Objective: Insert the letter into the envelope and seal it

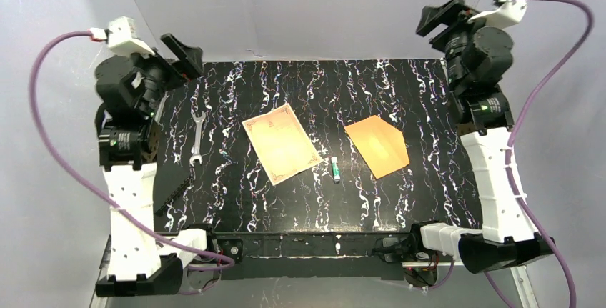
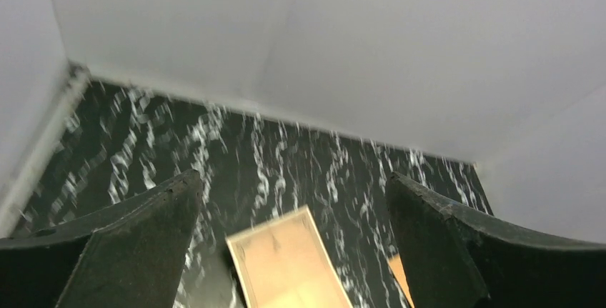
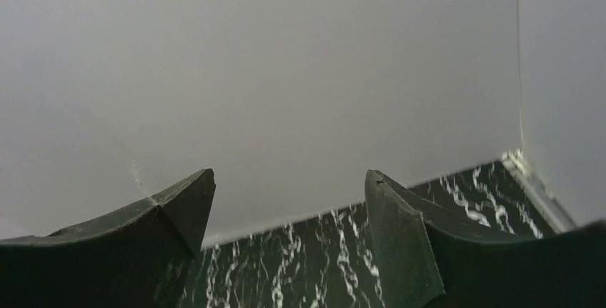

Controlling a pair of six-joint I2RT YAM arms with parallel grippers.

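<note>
On the table, the letter lies ahead of the fingers of the left gripper, wrench nearer them; envelope beyond, toward the right gripper, small cylinder between both papers

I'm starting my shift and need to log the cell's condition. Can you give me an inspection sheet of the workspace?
Surface: black marbled tabletop with white veins, no spills seen.
Job's things: cream paper letter with reddish ornate border lying flat mid-table; orange-brown paper envelope flat to its right, apart.
Clutter: silver open-ended wrench left of the letter; small green-and-white cylinder between letter and envelope.
Grippers: left claw and right claw both open, holding nothing.
Cables: purple cables loop from each wrist, off the tabletop.
Surroundings: plain grey-white walls; a black object with a toothed edge also lies at the table's left, below the wrench.
</note>
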